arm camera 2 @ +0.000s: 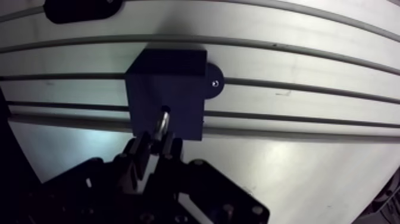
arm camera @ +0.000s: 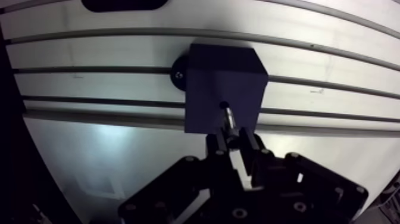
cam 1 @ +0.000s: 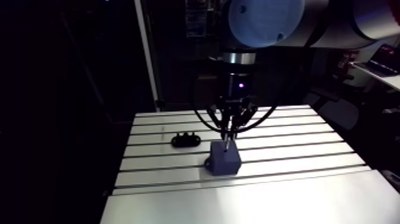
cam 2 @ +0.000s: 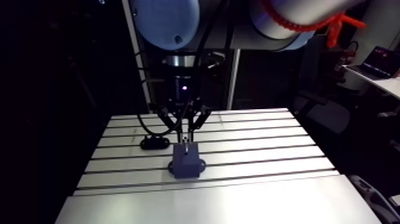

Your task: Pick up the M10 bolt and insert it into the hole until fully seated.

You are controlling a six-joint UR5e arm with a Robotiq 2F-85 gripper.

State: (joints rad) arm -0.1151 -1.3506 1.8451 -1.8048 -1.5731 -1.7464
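The step in hand is the insertion. The pick looks done, since the hand (arm camera: 231, 138) is clamped on the M10 bolt (arm camera: 228, 119), its two fingers pressed against the shiny shank. The bolt's lower end sits at the mouth of the hole (arm camera: 224, 105) in the top face of a dark square block (arm camera: 223, 71). In the wrist view most of the shank shows above the block, so the bolt is at most just started and not seated. I cannot tell how far the tip has gone in.

The block rests on the slotted aluminium bench (arm camera: 333, 161), across one of its grooves. A small round mounting tab (arm camera: 178, 74) with a screw juts out from one side. Well apart from the block, near the far edge of the bench, lies a low black holder (cam 1: 186, 140) with bumps on top, which carries nothing that I can make out.

The next move, as I judge it, is a straight push down along the hole's axis, with the shank kept square to the block's top face. The fingers sit high on the shank, but they may still meet the block before the bolt bottoms out. If so, the hand would need to release or take a higher hold to finish the seating.

In the arm view the wrist hangs plumb over the block, with the hand pointing straight down and the fingertips just above the block's top.
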